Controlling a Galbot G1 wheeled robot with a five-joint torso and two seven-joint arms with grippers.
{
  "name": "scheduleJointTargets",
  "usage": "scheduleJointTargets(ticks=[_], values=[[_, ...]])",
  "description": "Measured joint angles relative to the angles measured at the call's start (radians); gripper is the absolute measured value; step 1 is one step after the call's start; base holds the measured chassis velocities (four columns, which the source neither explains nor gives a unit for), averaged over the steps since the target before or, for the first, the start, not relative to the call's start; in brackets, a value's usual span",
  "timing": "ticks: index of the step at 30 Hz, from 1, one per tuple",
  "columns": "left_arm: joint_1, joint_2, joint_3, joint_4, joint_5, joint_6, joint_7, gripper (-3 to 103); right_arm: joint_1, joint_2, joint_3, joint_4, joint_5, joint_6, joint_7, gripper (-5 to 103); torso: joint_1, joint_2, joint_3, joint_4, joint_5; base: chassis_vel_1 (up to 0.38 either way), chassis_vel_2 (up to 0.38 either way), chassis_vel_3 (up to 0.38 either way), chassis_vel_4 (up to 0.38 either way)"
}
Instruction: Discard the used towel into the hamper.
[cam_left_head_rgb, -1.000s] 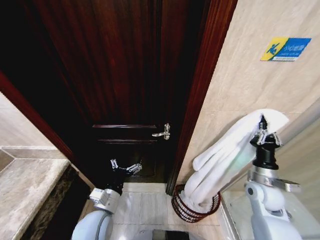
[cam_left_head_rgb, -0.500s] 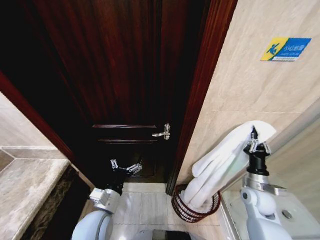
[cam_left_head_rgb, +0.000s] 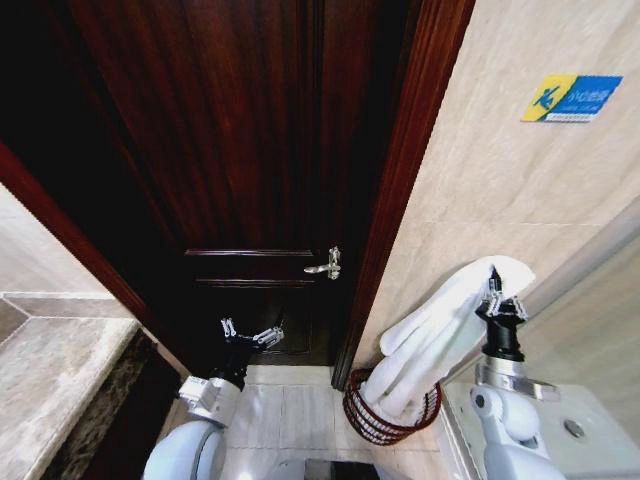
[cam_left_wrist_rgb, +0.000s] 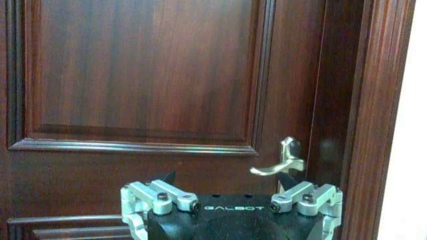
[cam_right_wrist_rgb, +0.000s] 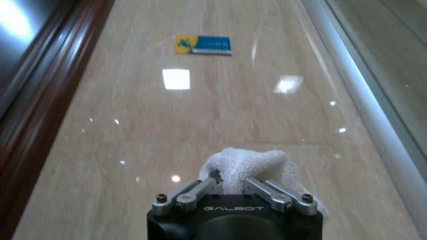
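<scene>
A long white towel (cam_left_head_rgb: 440, 325) hangs from my right gripper (cam_left_head_rgb: 494, 289), which is shut on its top end at the right. Its lower end reaches down into the hamper (cam_left_head_rgb: 372, 422), a small round dark red-brown basket of thin bars on the floor by the door frame. In the right wrist view the towel (cam_right_wrist_rgb: 248, 165) bunches between the closed fingers of my right gripper (cam_right_wrist_rgb: 230, 181), facing the beige wall. My left gripper (cam_left_head_rgb: 250, 332) is open, low at the left, pointing at the dark wooden door, and the left wrist view shows this left gripper (cam_left_wrist_rgb: 227, 181) with nothing in it.
A dark wooden door (cam_left_head_rgb: 250, 150) with a silver lever handle (cam_left_head_rgb: 326, 265) fills the middle. A beige tiled wall (cam_left_head_rgb: 500, 180) with a blue-yellow sign (cam_left_head_rgb: 571, 98) is at the right. A stone counter (cam_left_head_rgb: 50, 380) lies at lower left, and a white basin edge (cam_left_head_rgb: 590, 430) at lower right.
My right gripper has come down and a little leftward with the towel, so more of the towel has sunk into the hamper. The left arm has not moved.
</scene>
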Motion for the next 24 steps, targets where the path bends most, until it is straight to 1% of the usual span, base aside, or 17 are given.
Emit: scheduleJointTargets(ticks=[4, 12, 19, 24], values=[[0.0, 0.0, 0.0, 0.0, 0.0, 0.0, 0.0, 100, -0.01, 0.002, 0.009, -0.029, 0.003, 0.017, -0.006, 5, 0.0, 0.0, 0.0, 0.0, -0.0001, 0.0, 0.0, 0.0, 0.0], [0.0, 0.0, 0.0, 0.0, 0.0, 0.0, 0.0, 100, -0.031, 0.017, 0.01, -0.032, 0.01, 0.033, -0.012, 5, 0.0, 0.0, 0.0, 0.0, -0.0001, 0.0, 0.0, 0.0, 0.0], [0.0, 0.0, 0.0, 0.0, 0.0, 0.0, 0.0, 100, -0.072, 0.055, -0.036, -0.016, 0.002, 0.061, -0.029, 5, 0.0, 0.0, 0.0, 0.0001, -0.0001, 0.0, 0.0, 0.0, 0.0], [0.0, 0.0, 0.0, 0.0, 0.0, 0.0, 0.0, 100, -0.075, 0.05, -0.033, -0.052, 0.006, 0.076, -0.031, 5, 0.0, 0.0, 0.0, 0.0, -0.0001, 0.0, 0.0, 0.0, 0.0]])
